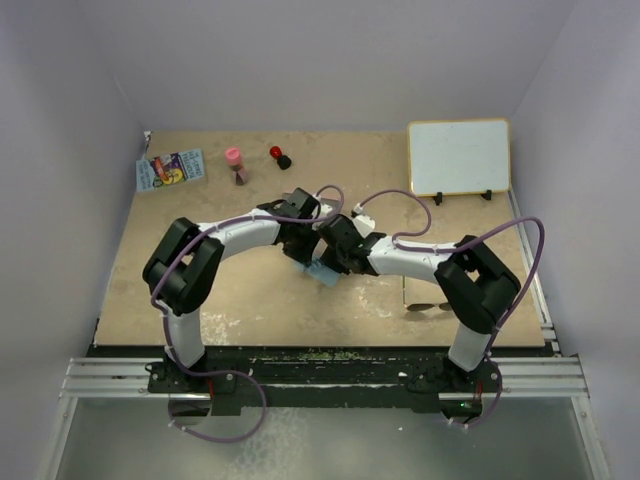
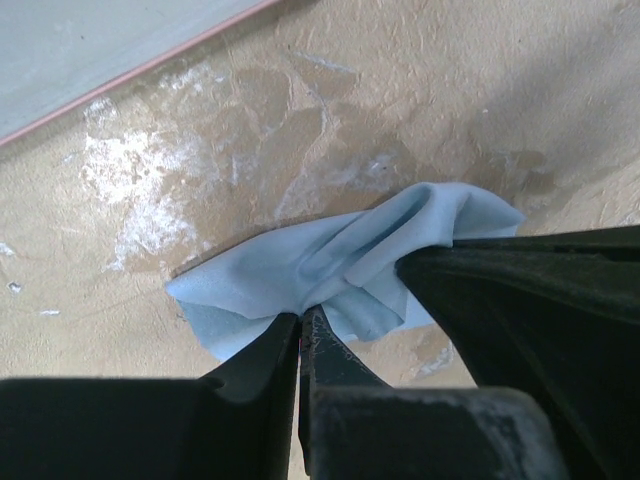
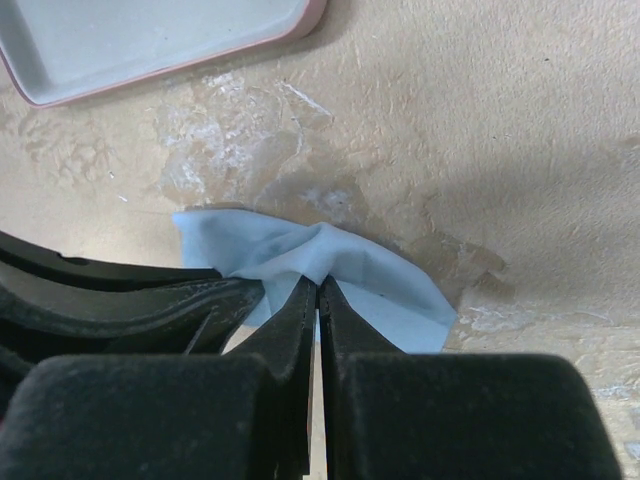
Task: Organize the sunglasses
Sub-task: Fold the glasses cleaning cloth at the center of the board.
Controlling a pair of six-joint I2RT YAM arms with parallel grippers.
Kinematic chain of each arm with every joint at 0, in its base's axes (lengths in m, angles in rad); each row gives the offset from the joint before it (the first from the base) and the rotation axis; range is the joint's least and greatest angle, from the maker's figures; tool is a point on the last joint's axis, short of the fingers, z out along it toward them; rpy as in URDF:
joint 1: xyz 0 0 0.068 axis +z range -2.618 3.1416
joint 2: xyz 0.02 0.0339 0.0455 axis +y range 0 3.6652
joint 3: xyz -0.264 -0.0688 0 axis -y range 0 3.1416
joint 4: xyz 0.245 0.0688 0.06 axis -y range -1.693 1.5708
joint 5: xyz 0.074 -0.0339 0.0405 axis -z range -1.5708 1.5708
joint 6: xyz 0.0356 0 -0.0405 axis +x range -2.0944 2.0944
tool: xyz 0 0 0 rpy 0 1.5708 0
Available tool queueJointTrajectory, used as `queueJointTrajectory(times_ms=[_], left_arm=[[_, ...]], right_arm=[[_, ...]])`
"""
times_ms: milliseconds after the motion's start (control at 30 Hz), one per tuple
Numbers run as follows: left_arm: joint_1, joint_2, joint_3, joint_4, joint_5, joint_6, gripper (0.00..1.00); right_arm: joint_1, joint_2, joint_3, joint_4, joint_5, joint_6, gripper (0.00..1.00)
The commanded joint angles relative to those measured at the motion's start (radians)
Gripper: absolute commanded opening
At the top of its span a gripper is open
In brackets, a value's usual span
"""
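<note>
The cloth (image 2: 290, 270) was pinched by the left gripper (image 2: 300, 318) and the right gripper (image 3: 318, 285), fingers pressed together on it; the sunglasses (image 1: 430, 305) were seen well apart.

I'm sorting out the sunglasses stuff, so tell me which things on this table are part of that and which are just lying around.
Part of the job: sunglasses; light-blue cloth, pinched by the left gripper and the right gripper; pink case.
Lying about: whiteboard; blue printed packet; small pink object; small red-and-black object.
</note>
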Motion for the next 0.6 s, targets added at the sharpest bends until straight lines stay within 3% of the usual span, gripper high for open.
queueJointTrajectory(times_ms=[0,267,567], left_arm=[[-0.005,-0.078,0.056,-0.034,-0.013,0.044,0.04],[-0.005,-0.097,0.1,-0.086,0.018,0.095,0.04],[-0.005,-0.01,0.116,-0.116,0.047,0.106,0.05]], right_arm=[[-0.003,-0.052,-0.013,-0.008,0.028,0.005,0.0],[-0.003,-0.059,-0.022,-0.007,0.023,0.008,0.0],[-0.003,-0.06,-0.022,-0.014,0.027,0.004,0.0]])
